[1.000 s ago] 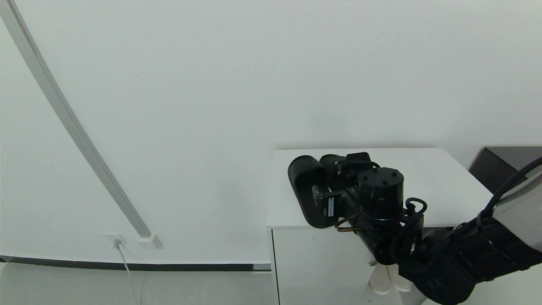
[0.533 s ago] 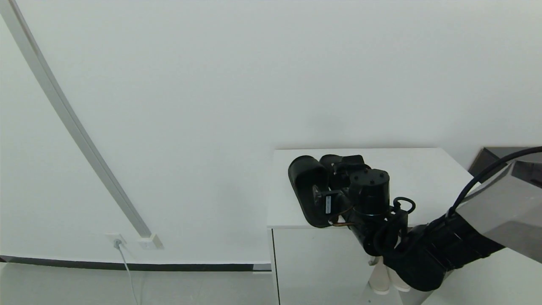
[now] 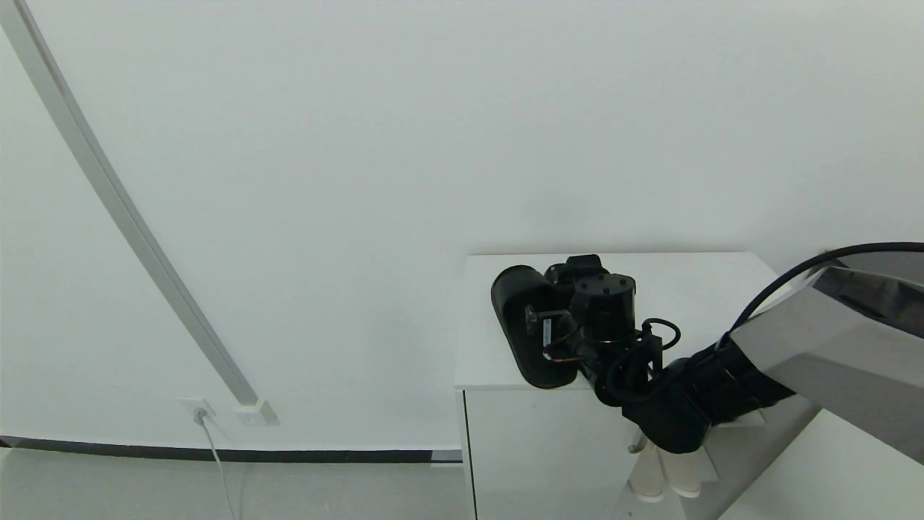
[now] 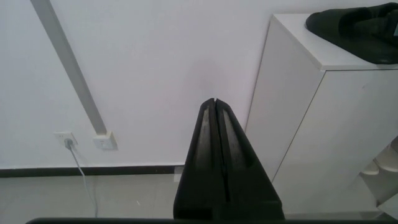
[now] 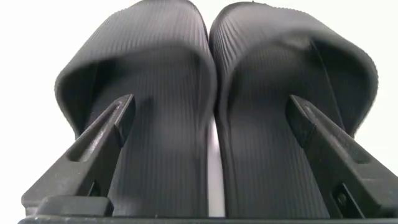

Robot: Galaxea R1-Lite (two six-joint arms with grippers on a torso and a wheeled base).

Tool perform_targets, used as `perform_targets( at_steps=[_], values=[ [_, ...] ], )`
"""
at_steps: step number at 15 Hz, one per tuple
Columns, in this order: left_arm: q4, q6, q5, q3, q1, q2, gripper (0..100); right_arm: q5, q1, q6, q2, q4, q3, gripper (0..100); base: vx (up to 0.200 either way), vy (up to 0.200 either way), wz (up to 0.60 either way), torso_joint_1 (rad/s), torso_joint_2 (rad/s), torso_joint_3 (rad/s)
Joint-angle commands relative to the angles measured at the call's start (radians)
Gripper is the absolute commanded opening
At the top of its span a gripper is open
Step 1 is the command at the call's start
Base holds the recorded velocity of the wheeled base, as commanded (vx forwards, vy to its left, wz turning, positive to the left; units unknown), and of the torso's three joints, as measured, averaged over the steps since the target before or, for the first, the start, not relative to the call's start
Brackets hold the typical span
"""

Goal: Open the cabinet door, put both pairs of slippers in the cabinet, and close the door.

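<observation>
1. White tall cabinet [image 3: 538, 448]: it stands against the wall, and its flat top carries the dark footwear. A pale pair of slippers [image 3: 664, 473] shows lower down by its front; whether they sit inside cannot be told.
2. Pair of black ribbed-fabric slippers [image 3: 521, 325]: they lie side by side and touching, reaching the top's front edge.
3. Right gripper [image 5: 210, 106]: its fingers are spread wide, one over each slipper, and not yet pressing.
4. Left gripper [image 4: 214, 102]: its fingers are pressed together, empty, and it hangs well apart from the cabinet.
5. Hazards (judged): an uneven squeeze may let one slipper slide out, and a forward nudge may tip the pair off the edge.
</observation>
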Motion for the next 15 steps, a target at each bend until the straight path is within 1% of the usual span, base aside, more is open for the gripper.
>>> perform_targets(
  at_steps=[1,7,10,11,15],
  values=[
    [0.000,0.000,0.000,0.000,0.000,0.000,0,0.001,-0.010,-0.002,0.043,0.002,-0.049,100,0.000,0.000,0.00,0.000,0.00,0.000],
    [0.000,0.003,0.000,0.000,0.000,0.000,0,0.030,-0.064,-0.005,0.114,0.101,-0.220,100,0.000,0.000,0.00,0.000,0.00,0.000],
    [0.000,0.003,0.000,0.000,0.000,0.000,0,0.031,-0.074,-0.005,0.127,0.122,-0.263,100,0.000,0.000,0.00,0.000,0.00,0.000],
    [0.000,0.003,0.000,0.000,0.000,0.000,0,0.038,-0.074,-0.007,0.127,0.122,-0.263,0,0.000,0.000,0.00,0.000,0.00,0.000],
    [0.000,0.003,0.000,0.000,0.000,0.000,0,0.038,-0.071,-0.007,0.124,0.122,-0.258,0,0.000,0.000,0.00,0.000,0.00,0.000]
  ],
)
